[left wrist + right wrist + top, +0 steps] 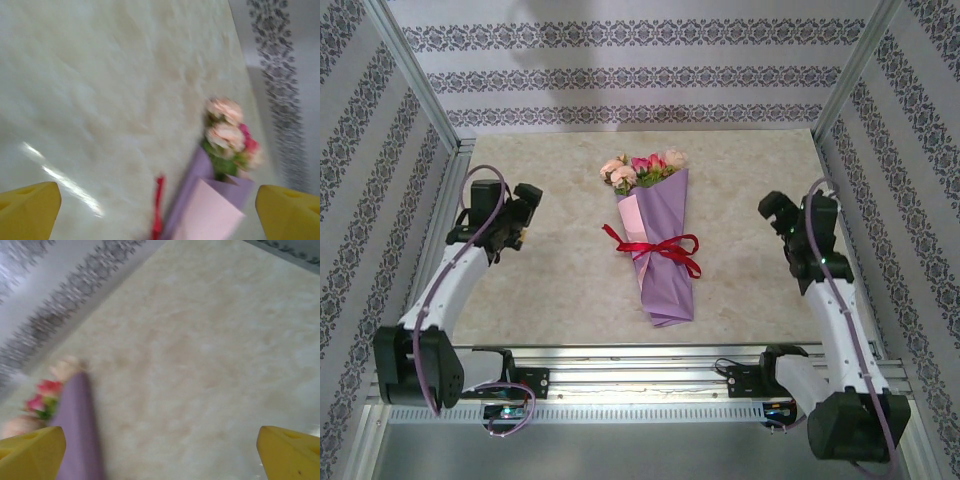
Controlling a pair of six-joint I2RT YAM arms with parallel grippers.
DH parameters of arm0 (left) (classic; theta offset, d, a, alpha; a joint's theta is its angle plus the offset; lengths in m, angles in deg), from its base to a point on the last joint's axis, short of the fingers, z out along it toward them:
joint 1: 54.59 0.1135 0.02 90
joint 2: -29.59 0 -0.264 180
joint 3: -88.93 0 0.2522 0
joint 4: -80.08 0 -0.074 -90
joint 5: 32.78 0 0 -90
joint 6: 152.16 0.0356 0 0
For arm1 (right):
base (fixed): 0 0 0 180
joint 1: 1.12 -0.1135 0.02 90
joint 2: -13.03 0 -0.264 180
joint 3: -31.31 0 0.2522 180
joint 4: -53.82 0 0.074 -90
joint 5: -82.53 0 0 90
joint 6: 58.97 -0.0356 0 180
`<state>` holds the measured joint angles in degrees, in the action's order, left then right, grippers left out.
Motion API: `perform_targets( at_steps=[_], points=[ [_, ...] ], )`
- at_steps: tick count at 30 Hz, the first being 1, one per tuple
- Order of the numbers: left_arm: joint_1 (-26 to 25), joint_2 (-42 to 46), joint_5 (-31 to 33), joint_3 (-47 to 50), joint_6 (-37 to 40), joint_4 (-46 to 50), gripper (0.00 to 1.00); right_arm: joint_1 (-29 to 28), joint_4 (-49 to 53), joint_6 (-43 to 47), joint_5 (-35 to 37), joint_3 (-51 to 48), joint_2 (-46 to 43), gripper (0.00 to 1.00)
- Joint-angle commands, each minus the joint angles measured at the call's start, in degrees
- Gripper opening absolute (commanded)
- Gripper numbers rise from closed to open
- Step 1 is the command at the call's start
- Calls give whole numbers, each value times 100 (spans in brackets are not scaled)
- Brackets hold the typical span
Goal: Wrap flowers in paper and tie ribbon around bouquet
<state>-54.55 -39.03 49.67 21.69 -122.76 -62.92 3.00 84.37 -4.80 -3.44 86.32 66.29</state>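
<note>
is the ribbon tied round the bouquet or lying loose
Tied: the red ribbon circles the middle of the purple paper cone in a bow, with its tails trailing to the left and right.

the paper (666, 285) looks smooth and matt, the ribbon (665, 247) like cloth, the marble-patterned table (550, 290) glossy.

Marble table (100, 75), bouquet (200, 176) at lower right, red ribbon (158, 205) on its left edge, left pincer (159, 214) spread wide
</note>
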Motion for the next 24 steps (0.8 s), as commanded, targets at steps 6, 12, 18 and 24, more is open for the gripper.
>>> perform_targets(
  at_steps=[6, 12, 18, 24],
  points=[
    [206, 1017, 2373, 1187, 4446, 81, 100, -263, -2340, 2125, 751, -1890, 154, 98],
    [352, 1121, 1788, 2857, 4510, -2554, 100, -215, -4364, 2253, 305, -2209, 1347, 98],
    [857, -156, 1028, 3799, 4290, -6096, 100, -52, -5340, 2842, -376, -1636, 2461, 98],
    [920, -1352, 324, 3487, 5037, -7453, 100, -27, -5922, 3106, -1026, -1663, 2900, 98]
  ],
)
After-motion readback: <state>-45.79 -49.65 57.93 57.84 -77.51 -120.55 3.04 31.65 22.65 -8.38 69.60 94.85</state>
